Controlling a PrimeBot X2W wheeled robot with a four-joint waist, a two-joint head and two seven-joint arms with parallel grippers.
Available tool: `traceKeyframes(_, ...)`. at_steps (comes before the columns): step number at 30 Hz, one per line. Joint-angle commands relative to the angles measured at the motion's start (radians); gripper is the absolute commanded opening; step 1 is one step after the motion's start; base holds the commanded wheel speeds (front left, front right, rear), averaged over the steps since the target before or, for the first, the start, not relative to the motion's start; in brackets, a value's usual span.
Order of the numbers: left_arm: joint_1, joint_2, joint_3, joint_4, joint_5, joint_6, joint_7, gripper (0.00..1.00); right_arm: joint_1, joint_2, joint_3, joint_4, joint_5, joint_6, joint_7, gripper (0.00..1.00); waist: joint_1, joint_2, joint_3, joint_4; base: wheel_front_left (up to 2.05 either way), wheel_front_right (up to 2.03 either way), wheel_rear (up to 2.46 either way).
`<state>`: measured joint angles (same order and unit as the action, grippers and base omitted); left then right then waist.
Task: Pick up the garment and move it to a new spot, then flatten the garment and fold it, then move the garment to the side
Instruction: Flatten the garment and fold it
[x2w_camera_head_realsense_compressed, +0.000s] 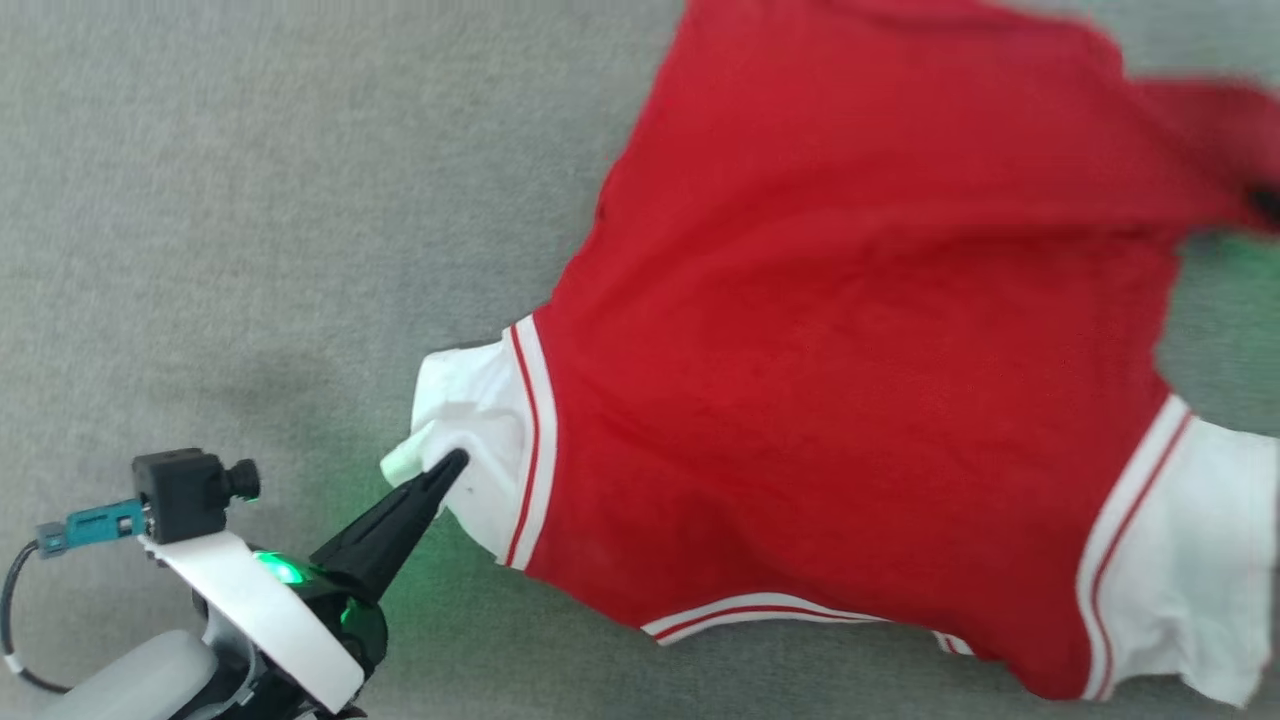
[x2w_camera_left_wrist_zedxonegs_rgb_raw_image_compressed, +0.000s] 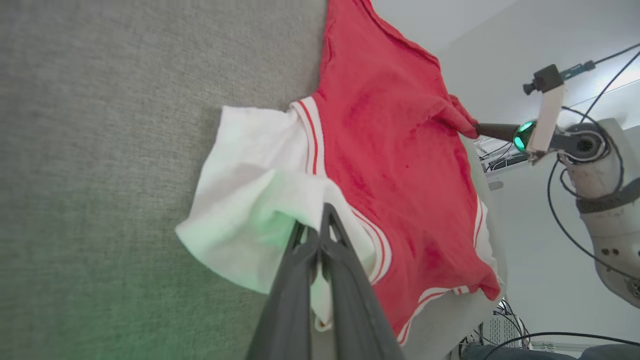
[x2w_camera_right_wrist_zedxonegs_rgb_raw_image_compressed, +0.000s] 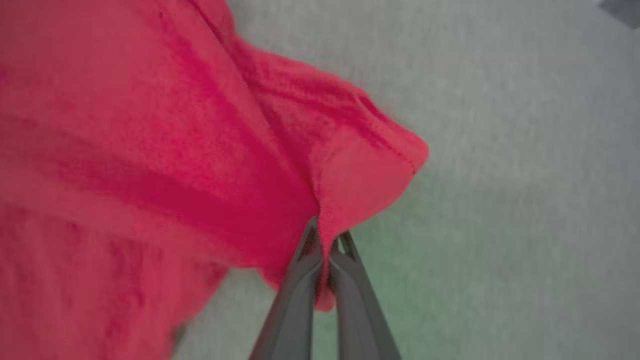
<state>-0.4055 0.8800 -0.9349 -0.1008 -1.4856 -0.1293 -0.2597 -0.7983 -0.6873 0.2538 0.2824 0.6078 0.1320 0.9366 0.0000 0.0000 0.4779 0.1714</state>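
Observation:
The garment (x2w_camera_head_realsense_compressed: 850, 350), a red jersey with white short sleeves and striped trim, is held spread above the grey surface, its plain red side facing my head camera. My left gripper (x2w_camera_head_realsense_compressed: 455, 462) is shut on the white sleeve (x2w_camera_head_realsense_compressed: 470, 450) at the lower left; in the left wrist view that gripper (x2w_camera_left_wrist_zedxonegs_rgb_raw_image_compressed: 320, 220) pinches the sleeve's folded edge (x2w_camera_left_wrist_zedxonegs_rgb_raw_image_compressed: 250, 215). My right gripper (x2w_camera_right_wrist_zedxonegs_rgb_raw_image_compressed: 325, 235) is shut on a red corner of the garment (x2w_camera_right_wrist_zedxonegs_rgb_raw_image_compressed: 350, 165); it shows at the far right edge of the head view (x2w_camera_head_realsense_compressed: 1268, 205), blurred. The other white sleeve (x2w_camera_head_realsense_compressed: 1190, 560) hangs at the lower right.
A grey fabric surface (x2w_camera_head_realsense_compressed: 250, 200) spreads under everything, with bare room on the left. In the left wrist view my right arm (x2w_camera_left_wrist_zedxonegs_rgb_raw_image_compressed: 600, 200) and cables stand against a pale wall.

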Motion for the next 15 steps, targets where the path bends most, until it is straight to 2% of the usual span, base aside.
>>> traceKeyframes(1, 0.024, 0.002, 0.021, 0.007, -0.010, -0.002, -0.006, 0.00, 0.116, -0.044, -0.015, -0.086, 0.050, -0.003, 0.047, 0.00, 0.0000, 0.0000, -0.052, -0.047, 0.00, 0.00, 0.00)
traceKeyframes(3, 0.044, 0.009, 0.035, 0.011, -0.011, -0.002, -0.007, 0.00, 0.246, -0.070, -0.038, -0.176, 0.105, -0.002, 0.105, 0.00, 0.0000, 0.0000, -0.066, -0.063, 0.00, 0.00, 0.00)
traceKeyframes(4, 0.044, 0.009, 0.035, 0.011, -0.011, -0.002, -0.007, 0.00, 0.246, -0.070, -0.038, -0.176, 0.105, -0.002, 0.105, 0.00, 0.0000, 0.0000, -0.066, -0.063, 0.00, 0.00, 0.00)
traceKeyframes(8, 0.070, 0.011, 0.063, 0.017, -0.006, -0.002, -0.007, 0.00, 0.517, -0.090, -0.095, -0.358, 0.192, -0.002, 0.214, 0.00, 0.0000, 0.0000, -0.083, -0.083, 0.00, 0.00, 0.00)
traceKeyframes(12, 0.082, 0.005, 0.081, 0.026, 0.005, -0.002, -0.007, 0.00, 0.746, -0.043, -0.138, -0.531, 0.207, -0.002, 0.292, 0.00, 0.0000, 0.0000, -0.088, -0.094, 0.00, 0.00, 0.00)
traceKeyframes(15, 0.077, 0.002, 0.086, 0.031, 0.015, -0.002, -0.007, 0.00, 0.859, 0.000, -0.135, -0.631, 0.188, -0.002, 0.335, 0.00, 0.0000, 0.0000, -0.087, -0.100, 0.00, 0.00, 0.00)
